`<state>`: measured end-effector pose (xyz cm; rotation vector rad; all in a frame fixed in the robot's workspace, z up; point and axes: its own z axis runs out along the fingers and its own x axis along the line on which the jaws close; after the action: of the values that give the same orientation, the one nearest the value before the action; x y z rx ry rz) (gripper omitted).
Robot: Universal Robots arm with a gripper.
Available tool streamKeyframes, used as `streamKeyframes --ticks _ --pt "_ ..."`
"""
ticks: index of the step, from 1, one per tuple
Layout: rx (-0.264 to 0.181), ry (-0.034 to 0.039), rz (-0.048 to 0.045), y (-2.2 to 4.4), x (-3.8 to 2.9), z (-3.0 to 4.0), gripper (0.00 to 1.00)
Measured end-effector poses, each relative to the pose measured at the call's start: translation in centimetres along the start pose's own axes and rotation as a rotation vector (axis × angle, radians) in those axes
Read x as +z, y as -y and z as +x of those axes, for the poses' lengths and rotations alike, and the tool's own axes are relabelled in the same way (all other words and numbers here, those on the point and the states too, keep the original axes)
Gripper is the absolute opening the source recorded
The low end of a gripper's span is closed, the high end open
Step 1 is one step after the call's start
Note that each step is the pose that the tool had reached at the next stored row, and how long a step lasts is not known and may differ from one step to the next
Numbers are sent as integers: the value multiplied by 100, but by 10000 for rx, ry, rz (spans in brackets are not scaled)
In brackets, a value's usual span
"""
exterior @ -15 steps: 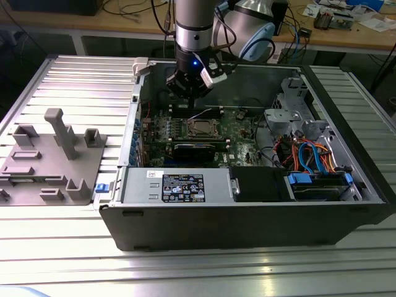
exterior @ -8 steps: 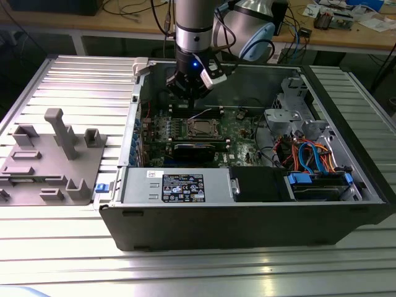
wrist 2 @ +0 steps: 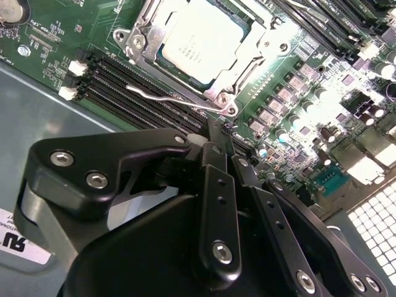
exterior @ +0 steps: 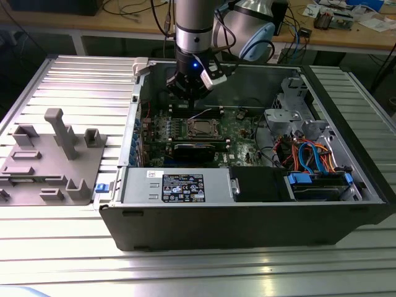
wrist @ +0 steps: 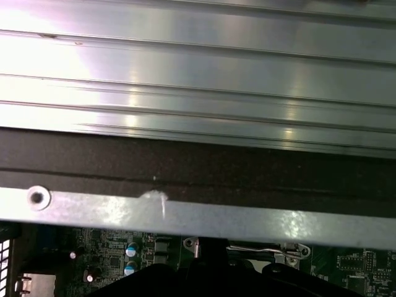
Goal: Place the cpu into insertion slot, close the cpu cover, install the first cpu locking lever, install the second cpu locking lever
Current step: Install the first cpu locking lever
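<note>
We see the gripper (exterior: pixel 187 94) hanging inside the open case (exterior: pixel 247 216), above the board's far edge and just behind the socket. In the second wrist view its fingers (wrist 2: pixel 213 185) sit closed together, holding nothing. The cpu (wrist 2: pixel 198 40) lies in the insertion slot (wrist 2: pixel 162 62), with the cpu cover (wrist 2: pixel 269 46) down around it. A thin wire lever (wrist 2: pixel 173 97) stands raised beside the slot; we cannot tell where its ends catch. The gripper's body hides the board below. The case stands on the table (exterior: pixel 62 247).
</note>
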<state>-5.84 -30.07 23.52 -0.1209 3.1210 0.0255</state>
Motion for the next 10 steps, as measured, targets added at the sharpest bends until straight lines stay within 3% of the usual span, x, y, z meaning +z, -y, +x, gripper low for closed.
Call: streamKeyframes --ticks 10 --pt "0 0 0 0 18 -5 11"
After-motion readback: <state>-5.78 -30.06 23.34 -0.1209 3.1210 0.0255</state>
